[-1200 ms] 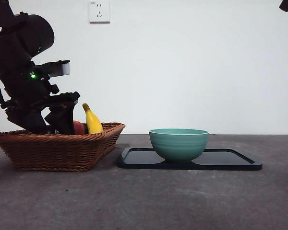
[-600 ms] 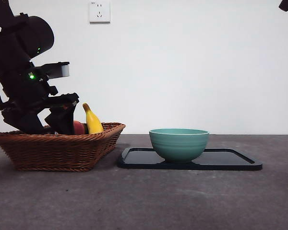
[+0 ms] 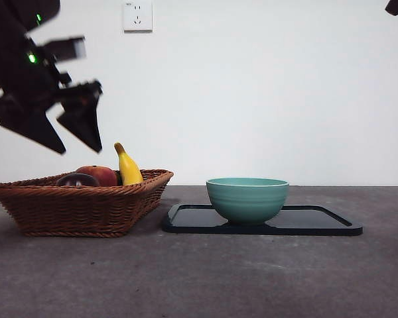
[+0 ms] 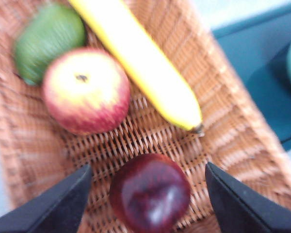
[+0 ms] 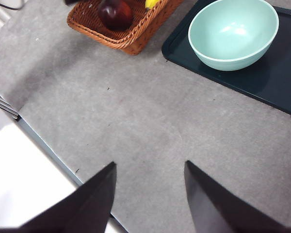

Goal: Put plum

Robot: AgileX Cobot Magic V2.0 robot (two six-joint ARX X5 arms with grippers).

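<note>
Left gripper (image 3: pixel 71 138) is now seen raised clear above the wicker basket (image 3: pixel 79 209); half a second earlier it was low inside the basket, down among the fruit. The lift was made with nothing taken: in the left wrist view the jaws are spread wide and empty, one to each side of the plum (image 4: pixel 150 191), which is not touched by either.

The plum lies on the basket floor, near one basket wall. In the front view only its dark top (image 3: pixel 77 179) is visible above the rim, just in front of the red apple (image 3: pixel 101 175). The banana (image 4: pixel 138 60) lies beyond it, tip pointing toward the plum but apart from it. A green fruit (image 4: pixel 49 40) sits beside the apple, further off. The left wrist view is blurred, which suggests the arm is in motion.

The teal bowl (image 3: pixel 247 198) stands on the dark tray (image 3: pixel 318 224), beside the basket on the worktop (image 3: pixel 199 278), and is seen empty from the right wrist view.

Right gripper (image 5: pixel 148 194) is held high over bare worktop, jaws apart, holding nothing; judged to be waiting.

Judgement: the grasp appears missed or abandoned. The plum is still to be picked; a fresh descent would be needed.
</note>
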